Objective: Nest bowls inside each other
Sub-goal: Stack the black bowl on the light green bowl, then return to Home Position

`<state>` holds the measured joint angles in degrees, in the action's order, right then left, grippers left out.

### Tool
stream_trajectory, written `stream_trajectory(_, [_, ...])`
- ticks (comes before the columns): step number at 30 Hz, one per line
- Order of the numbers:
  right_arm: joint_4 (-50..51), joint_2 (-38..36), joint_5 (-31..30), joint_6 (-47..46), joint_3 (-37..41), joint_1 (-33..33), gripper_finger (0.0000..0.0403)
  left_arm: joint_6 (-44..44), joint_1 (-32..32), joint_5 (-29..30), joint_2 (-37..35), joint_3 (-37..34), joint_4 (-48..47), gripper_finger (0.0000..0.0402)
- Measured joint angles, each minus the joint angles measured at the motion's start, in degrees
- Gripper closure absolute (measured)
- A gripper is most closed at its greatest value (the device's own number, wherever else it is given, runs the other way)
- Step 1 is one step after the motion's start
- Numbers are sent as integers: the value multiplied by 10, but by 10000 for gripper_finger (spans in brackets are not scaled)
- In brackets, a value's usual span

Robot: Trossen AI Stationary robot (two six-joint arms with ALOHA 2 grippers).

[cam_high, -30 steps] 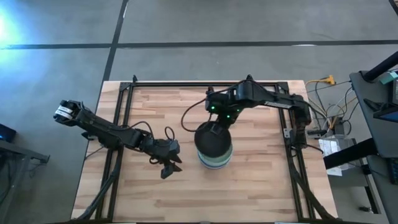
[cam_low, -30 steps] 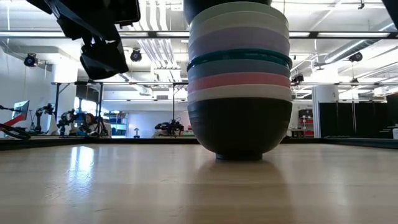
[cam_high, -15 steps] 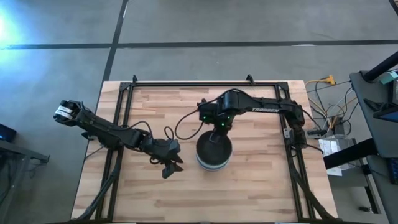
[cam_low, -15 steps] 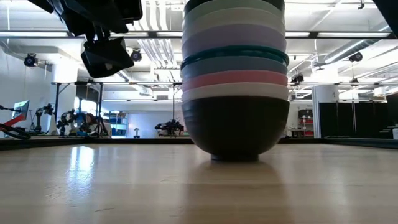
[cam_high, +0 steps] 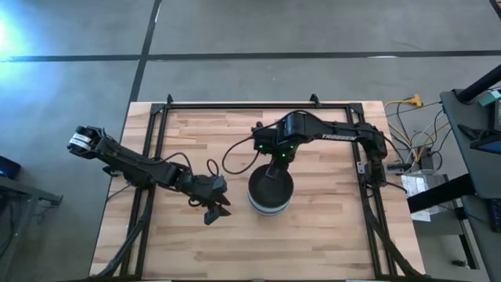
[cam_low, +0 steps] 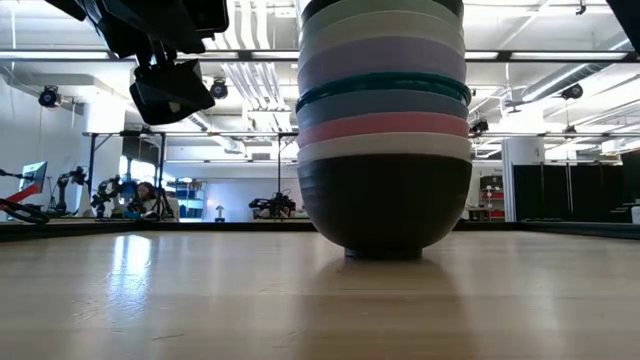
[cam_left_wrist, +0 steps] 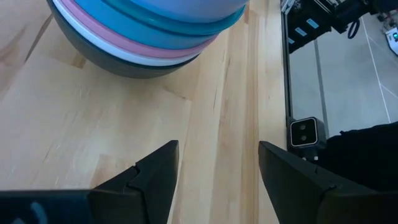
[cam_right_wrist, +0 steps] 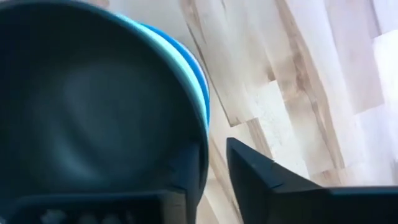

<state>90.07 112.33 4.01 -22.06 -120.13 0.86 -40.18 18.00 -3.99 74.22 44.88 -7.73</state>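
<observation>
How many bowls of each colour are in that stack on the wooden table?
Black round plain bowls: 2
White round plain bowls: 2
Pink round plain bowl: 1
Blue round plain bowl: 1
Teal round plain bowl: 1
Lavender round plain bowl: 1
Pale green round plain bowl: 1
Total: 9

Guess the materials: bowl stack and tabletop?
Bowl stack: probably plastic or melamine, though glazed ceramic can't be ruled out. Thin even rims, flat solid colours, and a soft satin sheen on the bottom black bowl. Tabletop: light wood, butcher-block style. Jointed strips and grain show, and its sealed finish mirrors the room lights.
</observation>
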Motion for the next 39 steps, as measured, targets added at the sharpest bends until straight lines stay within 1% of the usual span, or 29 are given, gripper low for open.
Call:
stream_trajectory(5, [-5, -24, -13, -5, -4, -1, 284, 0, 0, 1, 0, 0, 0, 197])
stream_trajectory(8, [-25, -55, -16, -9, -4, -7, 274, 0, 0, 1, 0, 0, 0, 197])
stream_trajectory(10, [-41, -82, -36, -9, -4, -16, 271, 0, 0, 1, 0, 0, 0, 197])
stream_trajectory(14, [-120, -157, -103, -8, 18, -51, 275, -12, 0, 4, 0, 0, 2, 197])
stream_trajectory(17, [-224, -221, -122, -11, 74, -82, 281, -15, 0, 14, 0, 0, 7, 197])
stream_trajectory(20, [-348, -284, -122, -23, 163, -118, 288, -15, 0, 29, 0, 1, 20, 197])
stream_trajectory(24, [-514, -367, -128, -63, 311, -161, 298, -12, 0, 49, -4, 1, 55, 197])
stream_trajectory(26, [-619, -408, -145, -83, 395, -182, 302, -10, 1, 84, -14, 1, 94, 197])
stream_trajectory(27, [-706, -426, -158, -86, 440, -192, 304, -6, 2, 109, -21, 1, 120, 197])
stream_trajectory(28, [-814, -443, -169, -84, 487, -201, 306, 5, 2, 135, -29, 1, 156, 197])
stream_trajectory(30, [-1061, -462, -174, -66, 576, -212, 310, 45, 1, 177, -41, 1, 249, 197])
stream_trajectory(31, [-1193, -464, -173, -56, 616, -212, 312, 72, -3, 186, -46, 1, 309, 197])
stream_trajectory(32, [-1299, -462, -173, -47, 650, -210, 314, 100, -10, 187, -49, 1, 367, 197])
stream_trajectory(33, [-1382, -457, -173, -37, 676, -203, 317, 121, -19, 187, -51, 1, 423, 197])
stream_trajectory(34, [-1440, -454, -171, -27, 699, -194, 319, 135, -32, 182, -52, 1, 472, 197])
stream_trajectory(36, [-1491, -453, -166, -3, 733, -174, 323, 147, -61, 157, -62, 1, 523, 197])
stream_trajectory(39, [-1500, -492, -161, 33, 764, -147, 330, 150, -102, 125, -110, 0, 511, 197])
